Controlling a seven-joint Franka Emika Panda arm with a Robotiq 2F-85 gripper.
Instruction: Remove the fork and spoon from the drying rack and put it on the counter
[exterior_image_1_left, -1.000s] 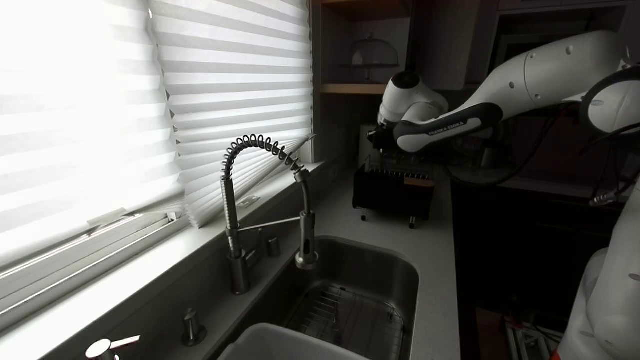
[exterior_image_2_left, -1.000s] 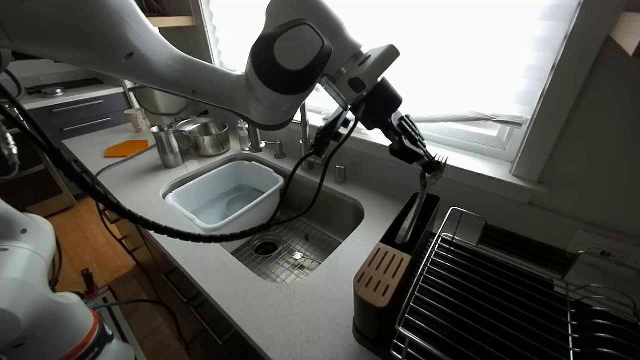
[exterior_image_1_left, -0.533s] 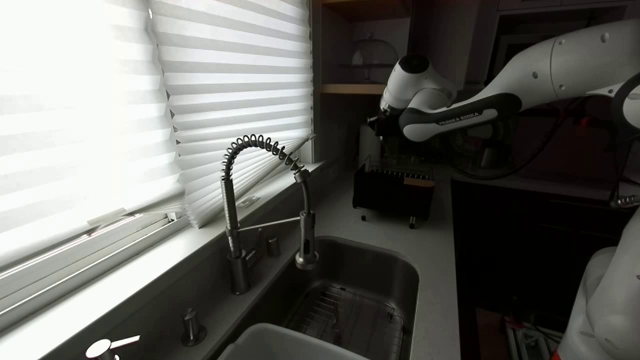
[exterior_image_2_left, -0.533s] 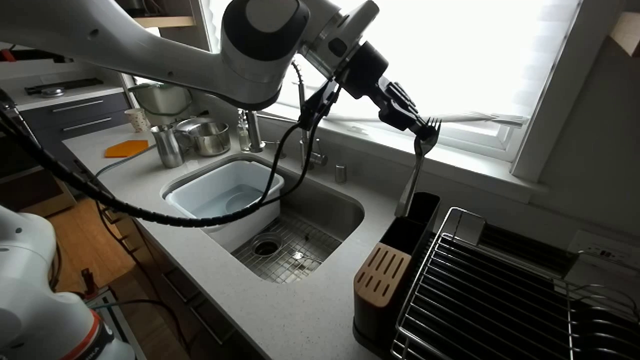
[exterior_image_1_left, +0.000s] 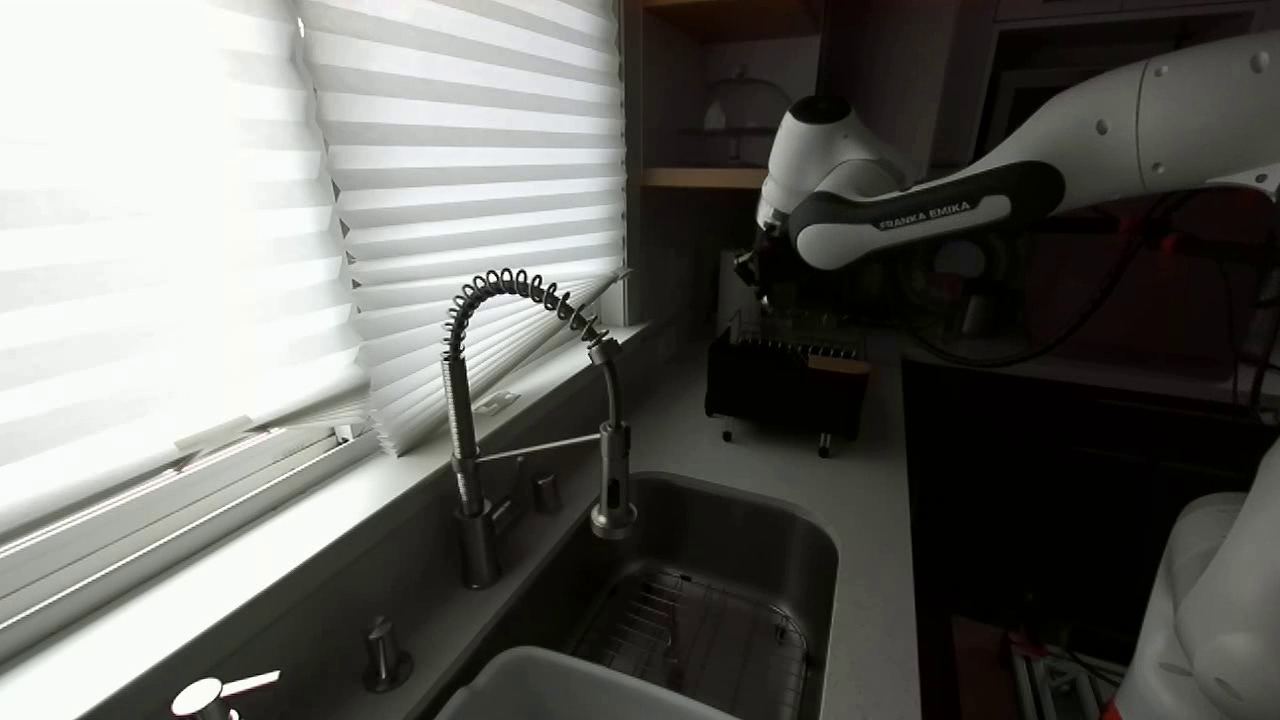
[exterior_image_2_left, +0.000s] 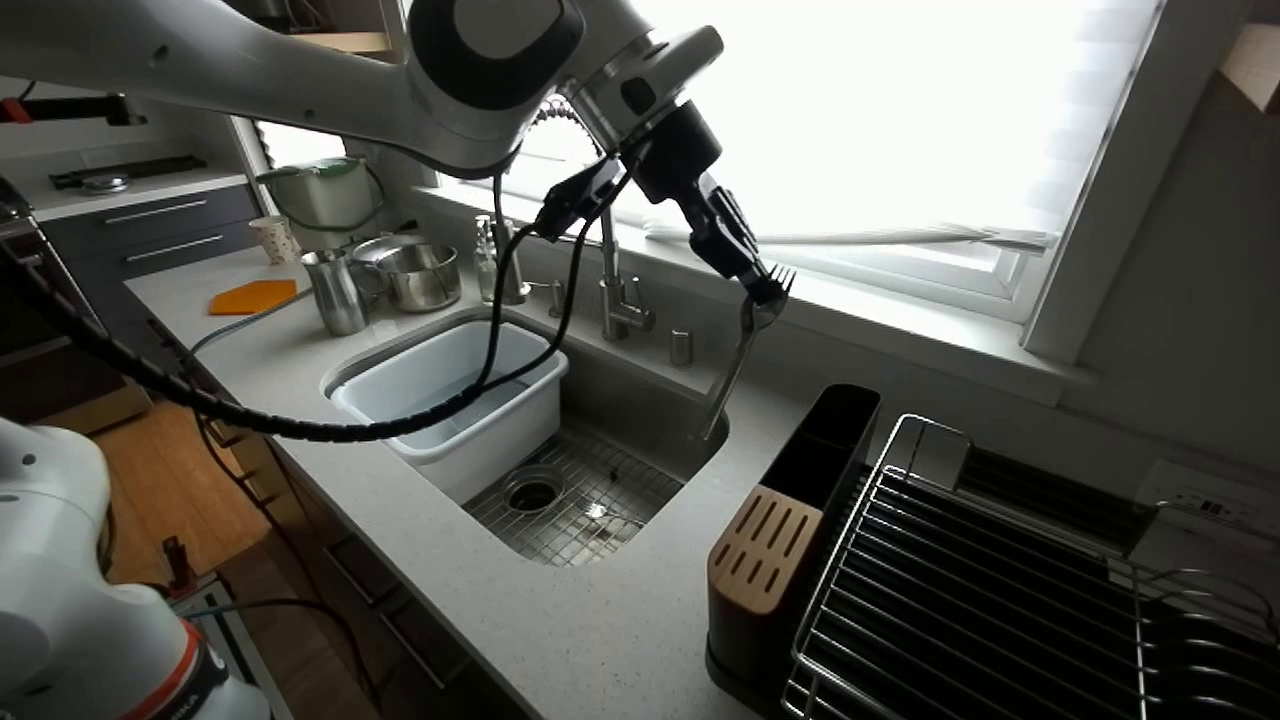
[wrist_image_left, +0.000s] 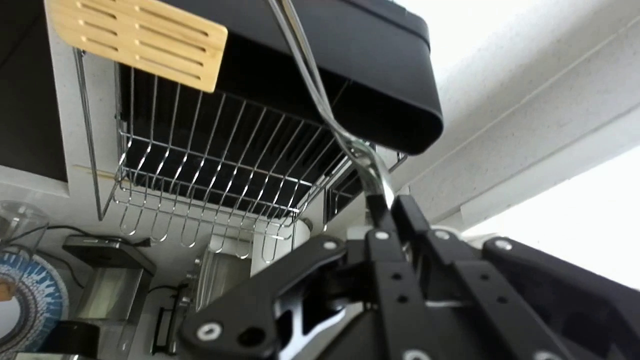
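My gripper (exterior_image_2_left: 766, 291) is shut on a steel fork (exterior_image_2_left: 745, 350), tines up and handle hanging down at a slant. In the wrist view, the jaws (wrist_image_left: 393, 202) pinch two utensils lying together. Their two handles (wrist_image_left: 307, 65) run side by side; the second seems to be the spoon, its head partly hidden. They hang in the air near the sink's corner, left of the drying rack's black utensil holder (exterior_image_2_left: 740, 640), in an exterior view. The dark drying rack (exterior_image_1_left: 786, 395) stands on the pale grey counter (exterior_image_2_left: 620, 620). Its wire part (exterior_image_2_left: 985, 590) is at the right.
A steel sink (exterior_image_2_left: 650, 385) holds a white tub (exterior_image_2_left: 500, 440). The coiled faucet (exterior_image_1_left: 460, 420) stands behind the sink. A soap dispenser (exterior_image_2_left: 681, 347), a steel pot (exterior_image_2_left: 425, 280) and an orange board (exterior_image_2_left: 258, 297) are on the counter. The window sill (exterior_image_2_left: 920, 320) runs behind.
A second ago the handles were inside the utensil holder. The gripper has lifted them out and carried them left in an exterior view, away from the rack toward the sink.
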